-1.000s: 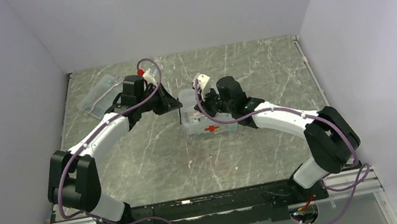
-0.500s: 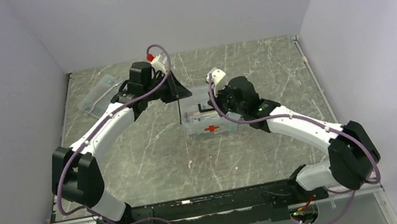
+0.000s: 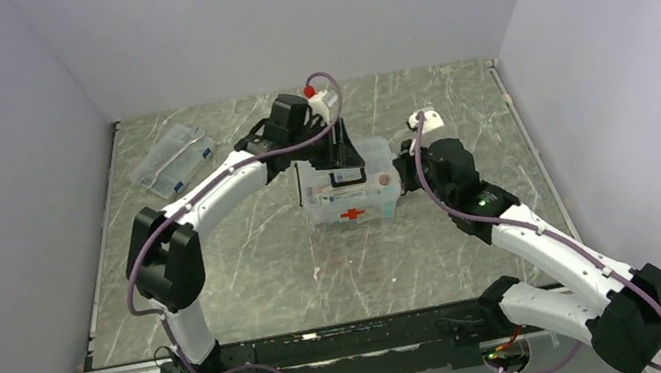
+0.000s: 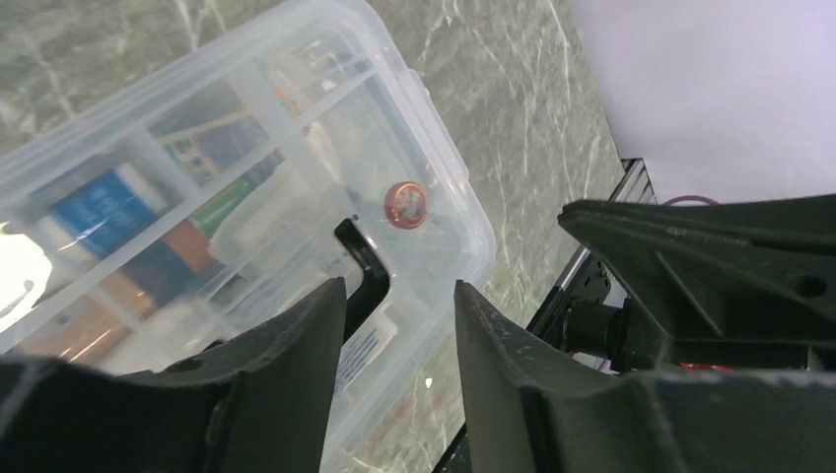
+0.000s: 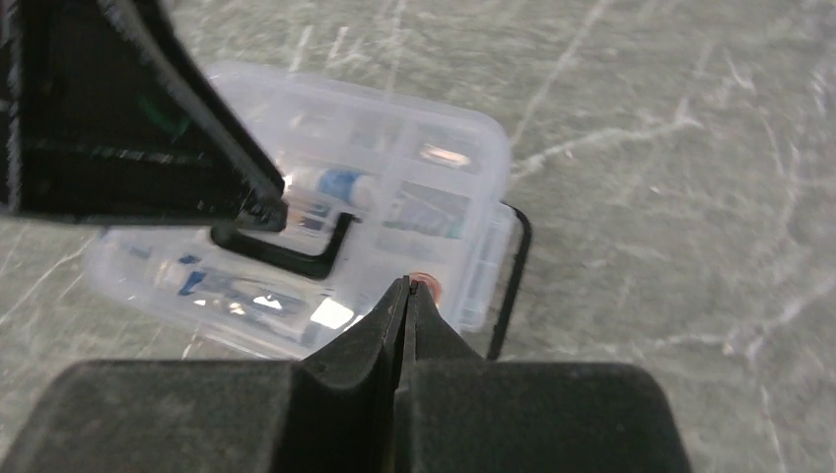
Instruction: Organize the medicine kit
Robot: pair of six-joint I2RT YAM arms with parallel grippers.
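**Two-arm station, viewed from the near edge of the desk point(image 3: 259, 269).** The medicine kit point(image 3: 378, 205) is a clear tub with its clear lid point(image 4: 237, 118) in place. It sits flat near the middle of the green-grey marbled desk, a little toward the far side. Its red cross point(image 3: 352, 214) faces the arm bases, and a dark handle point(image 4: 361, 264) lies on the lid. Blue-labelled packets point(image 4: 104, 212) show through the plastic in separate compartments. A small reddish disc point(image 4: 405, 204) shows toward the kit's right end; whether it lies on the lid or beneath it is hard to tell.

The left gripper point(image 4: 396, 296) reaches over the kit from the far-left side and hangs just above the lid. Its jaws stand moderately apart with nothing between them, and the handle shows through the gap below. The right gripper point(image 5: 406, 288) is just beside the kit's right end, pointing at it. Its jaws are pressed together and hold nothing.

A thin dark clasp sticks out at one end of the kit. A flatter clear case point(image 3: 172, 160) with blue labels lies well apart from both grippers, near the far-left corner of the desk.
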